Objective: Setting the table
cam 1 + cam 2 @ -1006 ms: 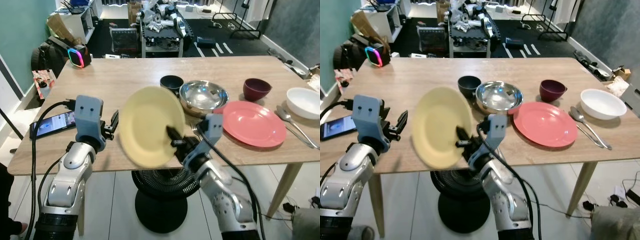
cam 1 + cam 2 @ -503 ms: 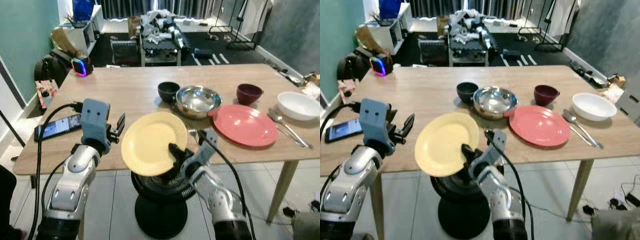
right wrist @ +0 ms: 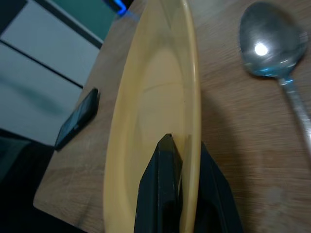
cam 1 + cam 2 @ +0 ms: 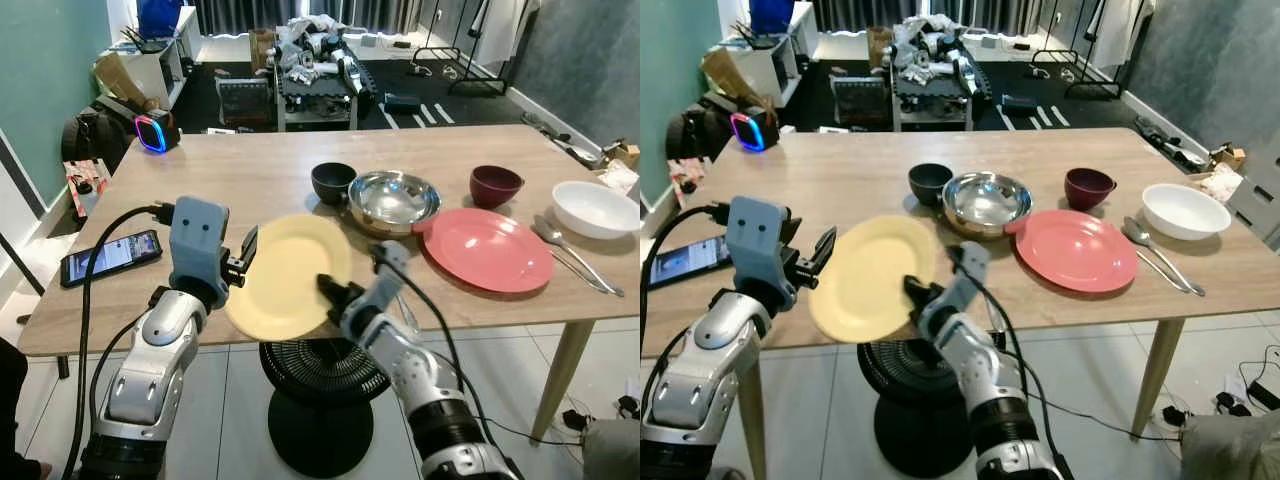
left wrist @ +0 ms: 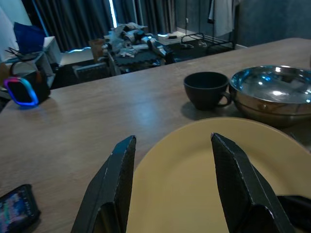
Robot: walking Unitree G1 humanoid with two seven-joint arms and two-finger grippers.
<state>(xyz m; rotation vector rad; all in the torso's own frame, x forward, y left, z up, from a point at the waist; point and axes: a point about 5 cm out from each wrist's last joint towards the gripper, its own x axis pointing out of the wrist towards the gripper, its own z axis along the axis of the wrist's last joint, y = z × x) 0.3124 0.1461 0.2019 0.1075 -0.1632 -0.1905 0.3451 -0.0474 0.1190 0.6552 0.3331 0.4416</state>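
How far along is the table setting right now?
Already on the table: a red plate with a spoon and white bowl beside it. In hand: the right hand grips a yellow plate by its rim, tilted over the near table edge; the left hand is open beside it. Left: setting that plate down flat.

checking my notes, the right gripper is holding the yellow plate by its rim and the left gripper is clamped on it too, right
Not quite. The right gripper does pinch the yellow plate by its rim, but the left gripper is not clamped on it. The left wrist view shows its fingers spread open above the plate's face, gripping nothing.
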